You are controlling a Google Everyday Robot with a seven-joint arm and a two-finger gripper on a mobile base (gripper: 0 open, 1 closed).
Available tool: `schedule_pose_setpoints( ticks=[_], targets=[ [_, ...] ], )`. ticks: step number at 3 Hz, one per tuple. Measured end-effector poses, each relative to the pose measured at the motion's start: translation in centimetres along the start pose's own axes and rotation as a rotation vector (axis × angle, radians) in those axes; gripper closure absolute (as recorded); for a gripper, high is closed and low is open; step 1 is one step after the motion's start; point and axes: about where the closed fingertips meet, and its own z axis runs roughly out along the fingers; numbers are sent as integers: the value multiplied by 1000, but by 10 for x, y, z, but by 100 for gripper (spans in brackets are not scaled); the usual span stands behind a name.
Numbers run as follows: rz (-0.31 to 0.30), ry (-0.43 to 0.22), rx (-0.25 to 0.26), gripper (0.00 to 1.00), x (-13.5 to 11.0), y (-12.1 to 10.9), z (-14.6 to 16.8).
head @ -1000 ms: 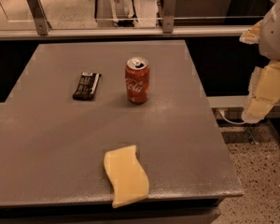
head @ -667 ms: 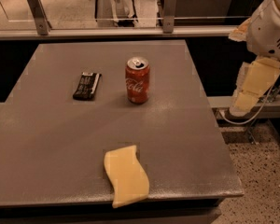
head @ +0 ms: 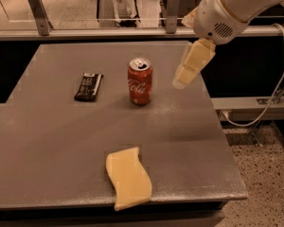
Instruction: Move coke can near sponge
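Swung gripper point(head: 182, 77) in over counter point(head: 52, 141), now just right of coke can point(head: 140, 81); empty, fully open. Grasp pending; sponge point(head: 128, 178) well apart.

Slants in from the upper right: white arm point(head: 248, 1), rounded wrist point(head: 217, 25) bent downward. Below it, cream gripper point(head: 181, 82) hanging in mid-air, tilted down and to the left.

Dim warm light, soft shadows; pale jaws right of coke can point(head: 140, 81).
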Motion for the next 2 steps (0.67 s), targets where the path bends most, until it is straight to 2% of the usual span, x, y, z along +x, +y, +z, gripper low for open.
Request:
schedule_pose_setpoints(
  ticks=[1,2],
  targets=[
    [45,-138,-58,0,-35,-13,39],
    [80,-185,-127,0,-52,-13,74]
  ],
)
